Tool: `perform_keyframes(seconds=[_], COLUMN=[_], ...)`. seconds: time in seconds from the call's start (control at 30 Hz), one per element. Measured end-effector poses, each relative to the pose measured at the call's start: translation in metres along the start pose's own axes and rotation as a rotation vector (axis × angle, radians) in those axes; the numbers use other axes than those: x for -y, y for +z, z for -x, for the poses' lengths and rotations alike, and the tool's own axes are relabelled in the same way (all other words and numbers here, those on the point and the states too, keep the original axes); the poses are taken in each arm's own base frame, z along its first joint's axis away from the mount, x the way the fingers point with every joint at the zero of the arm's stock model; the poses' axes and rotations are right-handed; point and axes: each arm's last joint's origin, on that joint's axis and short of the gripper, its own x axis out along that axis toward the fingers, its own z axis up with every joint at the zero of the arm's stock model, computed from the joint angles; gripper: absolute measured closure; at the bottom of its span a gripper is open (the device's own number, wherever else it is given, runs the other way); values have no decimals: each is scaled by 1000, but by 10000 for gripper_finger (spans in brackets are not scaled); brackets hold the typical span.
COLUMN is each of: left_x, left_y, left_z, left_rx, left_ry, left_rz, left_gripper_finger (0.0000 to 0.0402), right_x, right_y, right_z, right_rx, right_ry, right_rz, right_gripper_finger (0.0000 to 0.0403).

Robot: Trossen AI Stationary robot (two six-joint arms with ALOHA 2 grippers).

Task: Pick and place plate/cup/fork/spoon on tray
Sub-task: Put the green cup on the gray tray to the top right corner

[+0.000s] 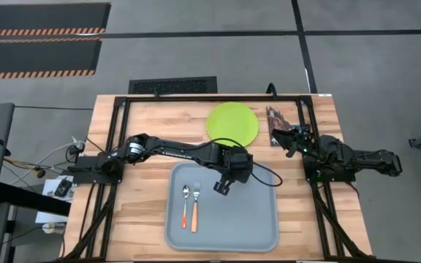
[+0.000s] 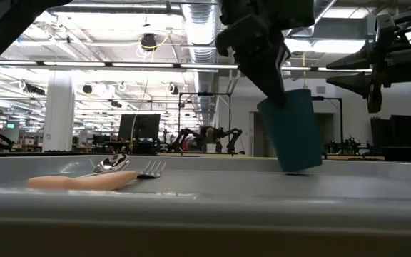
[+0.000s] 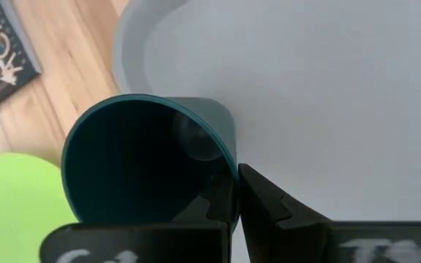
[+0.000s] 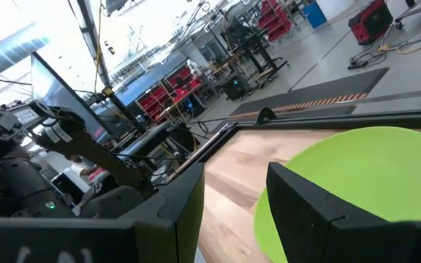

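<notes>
the tray lay at the table's near edge, the plate on the wood beyond it. the left gripper was clamped on the rim of the cup, which hung tilted, seemingly just off the tray floor; let go at that lean, it would likely topple. the fork and spoon lay on the tray. the right gripper waited beside the plate, jaws parted and empty.

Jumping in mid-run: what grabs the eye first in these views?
The left gripper is shut on the rim of the teal cup, holding it tilted at the tray, near its far edge. The spoon and fork already lie side by side on the tray's left part. The lime-green plate sits on the table beyond the tray, with the right gripper open beside it.
</notes>
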Motion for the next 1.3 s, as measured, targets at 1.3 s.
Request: perform_keyframes(seconds=[1.3], left_x=[-10], left_y=[19], left_z=[21], left_rx=[193], left_ry=[149], left_rz=[32], left_gripper_finger=[273], right_x=[0], right_y=[0], right_z=[0], right_rx=[1], right_ry=[-1], right_rz=[4], right_gripper_finger=[228])
